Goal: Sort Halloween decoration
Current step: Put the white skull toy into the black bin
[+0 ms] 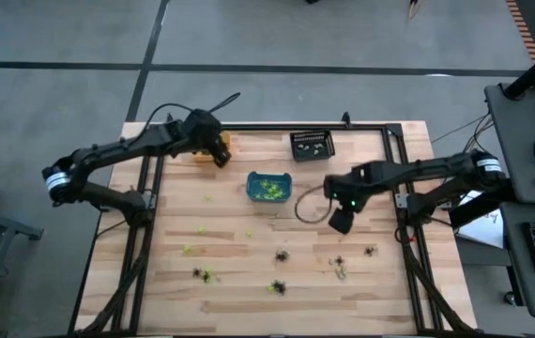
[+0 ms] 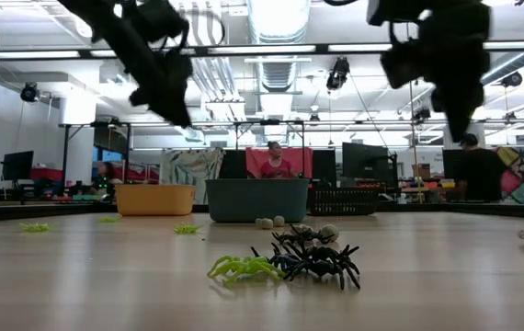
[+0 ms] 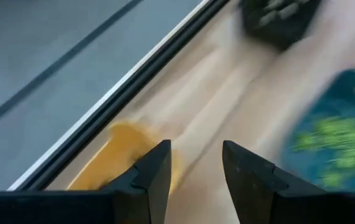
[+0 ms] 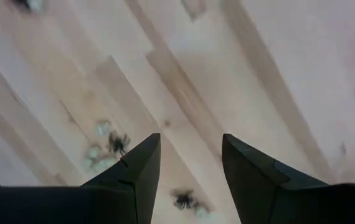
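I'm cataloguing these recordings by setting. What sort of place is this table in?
Most likely an open lab or workshop. Beyond the wooden table the low view shows exposed ceiling ducts, a row of monitors on benches, and a person seated behind the teal bin.

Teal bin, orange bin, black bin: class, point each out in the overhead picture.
teal bin [image 1: 252, 178], high view, on its left rim.
orange bin [image 1: 201, 156], high view, visible lower-left edge.
black bin [image 1: 312, 154], high view, near rim.
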### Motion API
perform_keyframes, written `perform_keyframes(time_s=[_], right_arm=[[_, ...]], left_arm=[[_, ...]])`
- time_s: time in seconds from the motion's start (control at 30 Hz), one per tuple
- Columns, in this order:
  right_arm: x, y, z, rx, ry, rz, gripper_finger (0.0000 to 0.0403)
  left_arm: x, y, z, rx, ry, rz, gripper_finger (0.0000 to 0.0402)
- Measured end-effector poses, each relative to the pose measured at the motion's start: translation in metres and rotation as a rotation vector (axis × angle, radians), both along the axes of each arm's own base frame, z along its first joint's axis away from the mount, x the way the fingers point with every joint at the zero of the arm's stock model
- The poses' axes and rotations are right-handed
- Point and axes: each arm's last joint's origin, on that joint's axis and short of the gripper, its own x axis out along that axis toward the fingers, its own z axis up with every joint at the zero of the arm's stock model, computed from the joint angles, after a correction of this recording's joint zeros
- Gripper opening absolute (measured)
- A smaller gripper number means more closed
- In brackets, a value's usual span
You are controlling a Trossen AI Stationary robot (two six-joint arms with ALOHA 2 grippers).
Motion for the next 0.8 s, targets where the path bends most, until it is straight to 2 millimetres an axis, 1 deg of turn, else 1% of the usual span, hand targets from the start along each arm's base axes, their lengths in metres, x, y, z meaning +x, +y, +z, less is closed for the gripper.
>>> perform_keyframes(time_s=[0.07,0.17,0.27,0.33,0.43,0.57,0.63,0.8], right_arm=[[-0.003,0.006,-0.005,0.008,0.039,-0.025,0.016],[-0.009,0.013,-0.01,0.021,0.106,-0.111,0.016],[-0.016,0.021,-0.014,0.017,0.18,-0.149,0.016],[-0.022,0.028,-0.017,0.002,0.219,-0.073,0.016],[-0.032,0.04,-0.025,-0.026,0.257,0.155,0.016],[-0.045,0.057,-0.037,-0.043,0.284,0.381,0.016],[-0.051,0.062,-0.044,-0.061,0.305,0.432,0.016],[-0.063,0.069,-0.061,-0.074,0.334,0.475,0.016]], left_arm=[[0.003,-0.011,0.008,0.012,-0.056,-0.058,0.0127],[0.008,-0.029,0.019,0.036,-0.123,-0.13,0.0127],[0.015,-0.048,0.025,0.05,-0.165,-0.209,0.0127],[0.02,-0.06,0.027,0.056,-0.188,-0.26,0.0127],[0.026,-0.076,0.029,0.07,-0.219,-0.33,0.0127],[0.031,-0.087,0.031,0.092,-0.236,-0.388,0.0127],[0.031,-0.089,0.031,0.094,-0.235,-0.392,0.0127],[0.031,-0.09,0.031,0.091,-0.236,-0.39,0.0127]])
